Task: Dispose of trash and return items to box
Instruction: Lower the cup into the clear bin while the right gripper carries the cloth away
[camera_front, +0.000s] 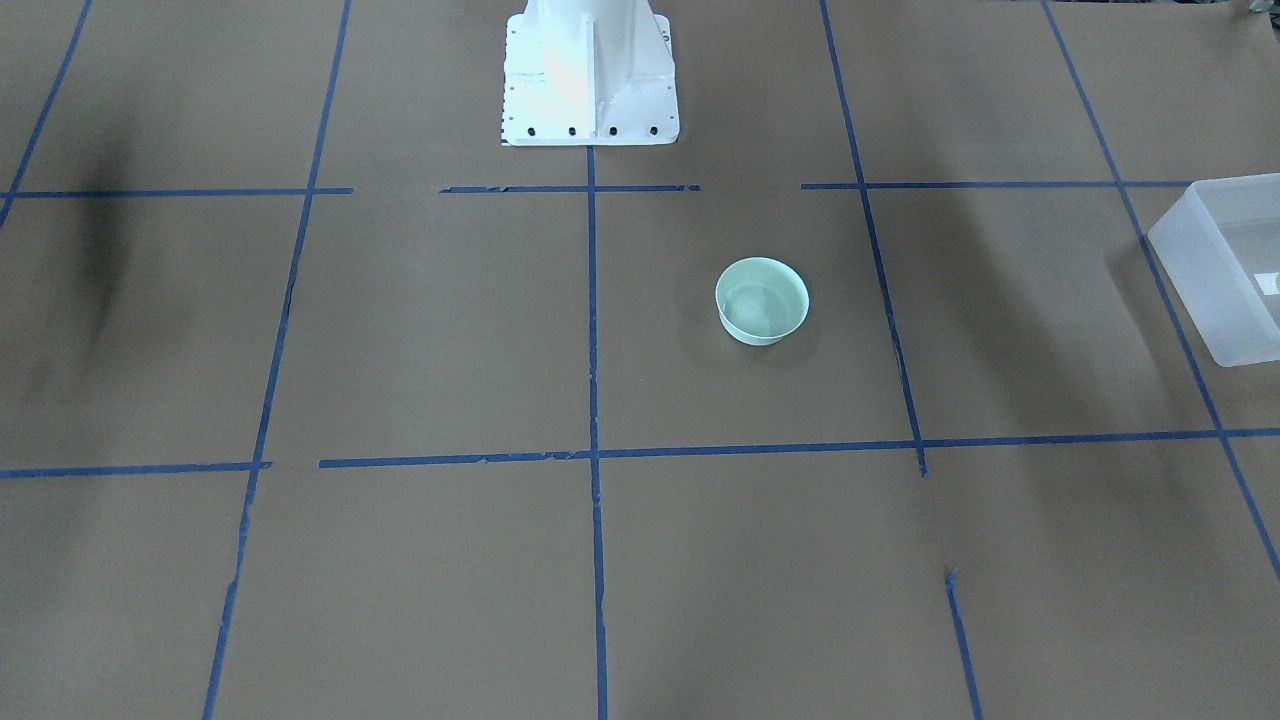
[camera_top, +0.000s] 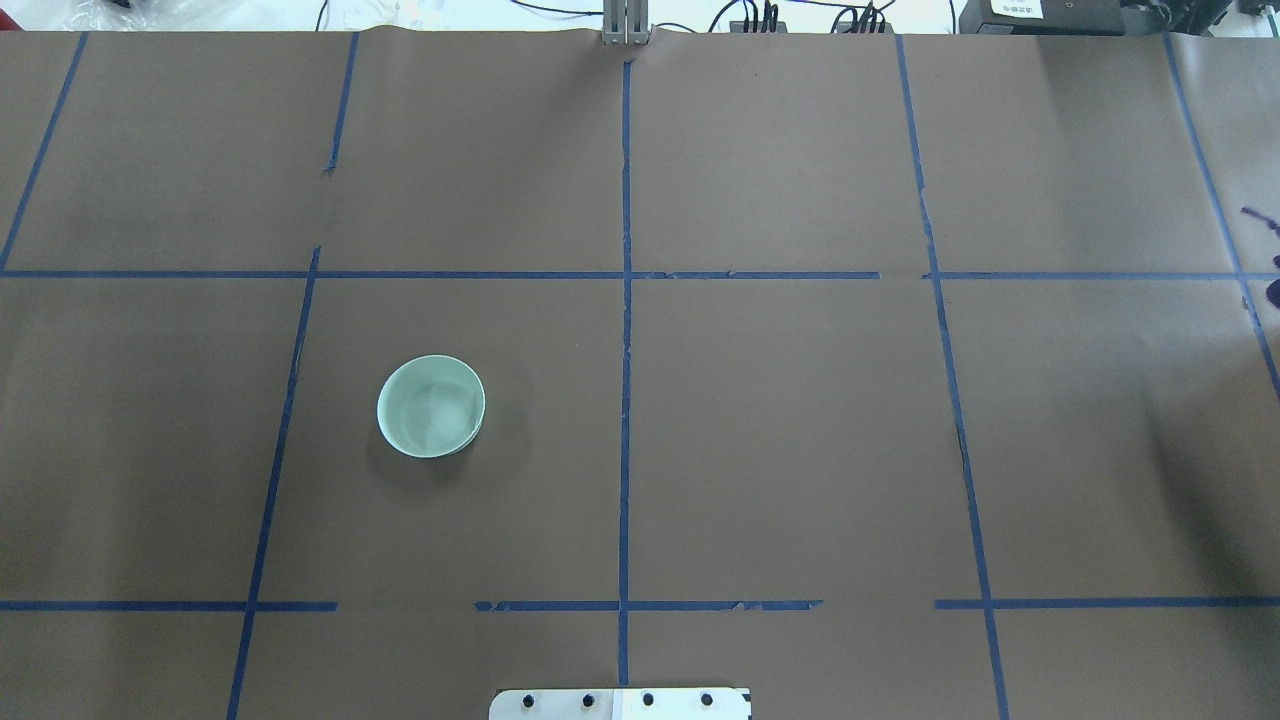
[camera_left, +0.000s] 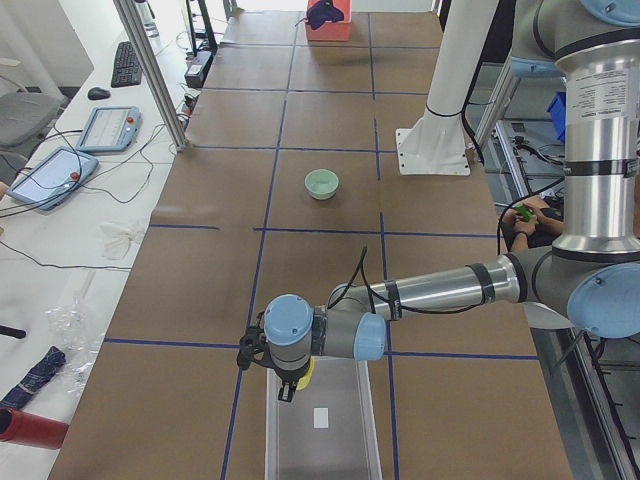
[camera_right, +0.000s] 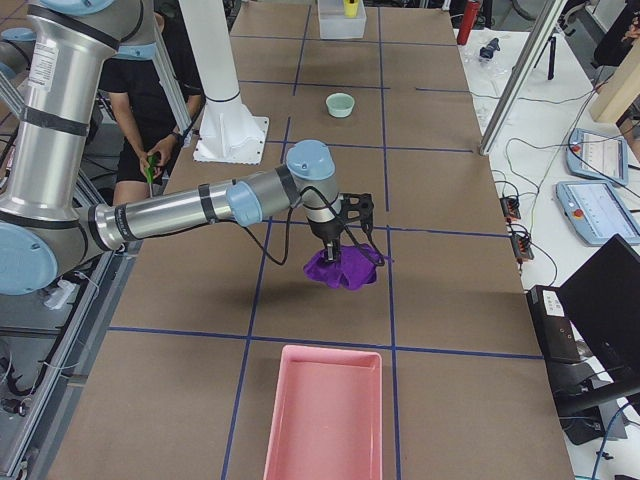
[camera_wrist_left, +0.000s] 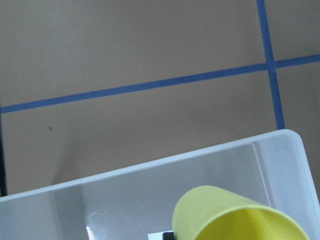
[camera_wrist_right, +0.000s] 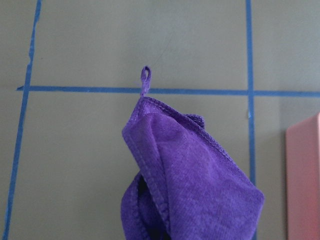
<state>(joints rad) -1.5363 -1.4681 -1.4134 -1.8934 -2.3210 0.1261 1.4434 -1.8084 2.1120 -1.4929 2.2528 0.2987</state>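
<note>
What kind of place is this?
Most likely a robotics lab: a robot arm works over a table gridded with blue tape, and control tablets lie on a side bench.

Bright, even light; soft shadows; mostly sharp.

Brown worktop (camera_top: 800, 450) gridded in blue tape (camera_top: 625, 400): frosted bin (camera_left: 371, 430) under the left claw (camera_left: 288, 390), pink tray (camera_right: 275, 420) near the right claw (camera_right: 332, 258), mint-green bowl (camera_top: 431, 406) well apart from both.
</note>
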